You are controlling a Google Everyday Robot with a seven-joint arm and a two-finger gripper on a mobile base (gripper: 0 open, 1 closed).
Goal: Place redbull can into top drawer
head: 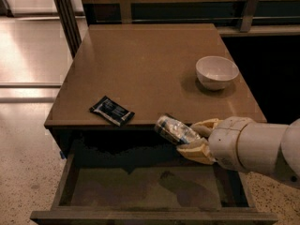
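Note:
My gripper (194, 137) is shut on the redbull can (174, 129), a slim silver and dark blue cylinder held tilted, its shiny end pointing up left. It hangs at the table's front edge, above the right half of the open top drawer (150, 186). The drawer is pulled out, wide, dark brown, with a bare flat bottom and a thick front board (154, 216). The can's shadow falls on the drawer floor. My white arm comes in from the right.
A flat black-and-blue snack packet (111, 110) lies near the table's front left edge. A white bowl (216, 72) stands at the right of the brown tabletop (150, 64). Metal rails stand behind the table.

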